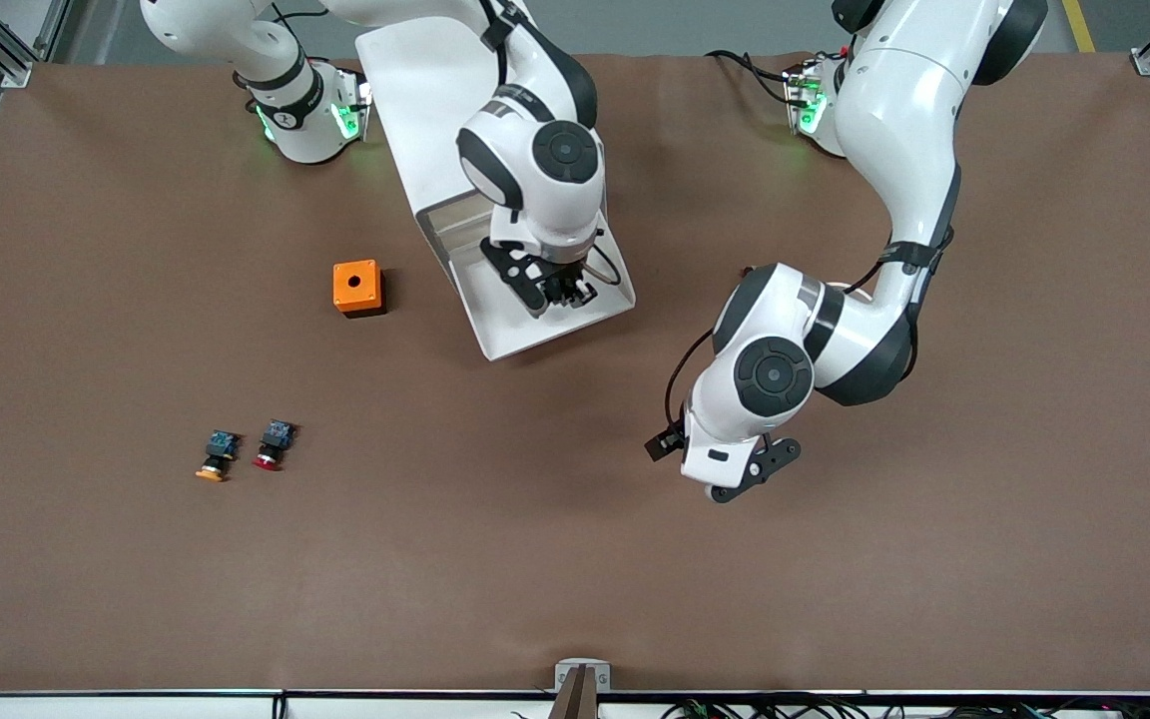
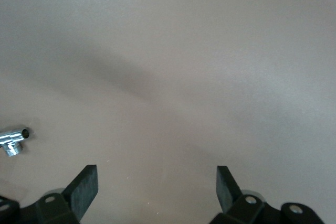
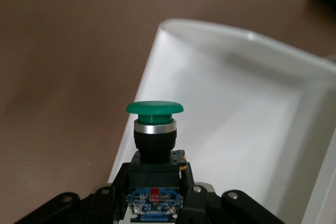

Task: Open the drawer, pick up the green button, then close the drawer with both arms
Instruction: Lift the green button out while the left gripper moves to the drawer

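Right tool (image 3: 157,203) clamps button (image 3: 155,129) over drawer (image 3: 252,129); left tool (image 2: 156,190) wide open.

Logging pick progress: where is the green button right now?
The green button is gripped in the right tool, over the open white drawer, beside the orange box.

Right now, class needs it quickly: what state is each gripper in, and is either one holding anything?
Left gripper: open, empty, over bare table.
Right gripper: shut on the green button, over the open white drawer.
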Tool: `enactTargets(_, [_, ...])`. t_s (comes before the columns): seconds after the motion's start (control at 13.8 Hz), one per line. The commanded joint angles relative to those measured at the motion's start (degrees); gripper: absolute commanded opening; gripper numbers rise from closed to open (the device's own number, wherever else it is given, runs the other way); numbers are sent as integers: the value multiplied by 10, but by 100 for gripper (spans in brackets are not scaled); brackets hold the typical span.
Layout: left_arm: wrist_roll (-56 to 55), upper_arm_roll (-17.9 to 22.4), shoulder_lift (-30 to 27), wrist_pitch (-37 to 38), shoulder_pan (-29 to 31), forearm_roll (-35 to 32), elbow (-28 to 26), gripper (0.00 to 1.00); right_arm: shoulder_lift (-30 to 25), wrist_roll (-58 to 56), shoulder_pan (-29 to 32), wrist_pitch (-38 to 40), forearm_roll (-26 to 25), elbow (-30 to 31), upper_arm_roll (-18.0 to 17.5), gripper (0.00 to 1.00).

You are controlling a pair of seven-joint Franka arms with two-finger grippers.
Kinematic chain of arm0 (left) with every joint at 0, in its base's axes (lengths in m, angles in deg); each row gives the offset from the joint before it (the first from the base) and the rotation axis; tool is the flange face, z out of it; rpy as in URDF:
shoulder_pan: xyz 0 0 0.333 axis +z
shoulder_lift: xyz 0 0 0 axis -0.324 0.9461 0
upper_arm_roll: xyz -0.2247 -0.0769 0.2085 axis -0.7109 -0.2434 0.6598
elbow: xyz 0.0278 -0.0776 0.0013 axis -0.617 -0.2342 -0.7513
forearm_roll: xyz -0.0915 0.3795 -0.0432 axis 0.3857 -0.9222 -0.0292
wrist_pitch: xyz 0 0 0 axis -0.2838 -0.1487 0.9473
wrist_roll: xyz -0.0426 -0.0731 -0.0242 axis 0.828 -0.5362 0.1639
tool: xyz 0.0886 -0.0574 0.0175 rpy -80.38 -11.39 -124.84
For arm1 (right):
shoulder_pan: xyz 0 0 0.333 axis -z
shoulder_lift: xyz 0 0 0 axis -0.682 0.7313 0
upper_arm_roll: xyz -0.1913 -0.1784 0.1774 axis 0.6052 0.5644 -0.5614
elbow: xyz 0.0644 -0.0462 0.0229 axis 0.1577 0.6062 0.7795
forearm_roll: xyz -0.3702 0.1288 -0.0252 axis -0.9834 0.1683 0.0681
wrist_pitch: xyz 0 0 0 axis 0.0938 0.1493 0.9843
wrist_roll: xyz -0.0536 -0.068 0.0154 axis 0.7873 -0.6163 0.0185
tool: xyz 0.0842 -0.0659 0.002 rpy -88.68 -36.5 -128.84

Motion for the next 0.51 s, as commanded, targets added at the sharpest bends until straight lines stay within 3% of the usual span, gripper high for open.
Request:
enactTargets(0.0, [-4,3,-3,-19,-18,-23,-12,99,-17,-148,60,15,2,6,-5,0])
enactTargets(0.43, [-14,3,14,-29,-62,-34,-18,99,-14,-439,182,6,-9,26,-5,0])
